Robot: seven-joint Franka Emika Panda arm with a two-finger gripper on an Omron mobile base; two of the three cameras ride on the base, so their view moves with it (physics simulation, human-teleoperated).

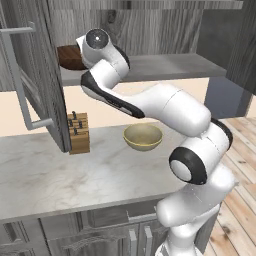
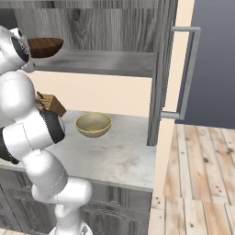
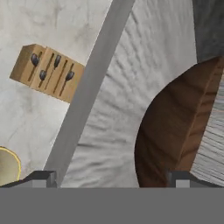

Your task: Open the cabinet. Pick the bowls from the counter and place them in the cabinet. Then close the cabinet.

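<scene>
Left base view: cabinet doors swung open, dark wooden bowl on shelf, beige bowl on counter near knife block.
Right base view: same layout — beige bowl below shelf.
Hand view: gripper jaws spread wide, empty — wooden bowl beside right fingertip.

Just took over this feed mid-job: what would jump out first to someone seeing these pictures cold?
The big white arm reaching up into the open cabinet, whose doors stand wide. The brown bowl already sits on the cabinet shelf, with the open hand right beside it. The beige bowl waits on the counter, near a knife block.
</scene>
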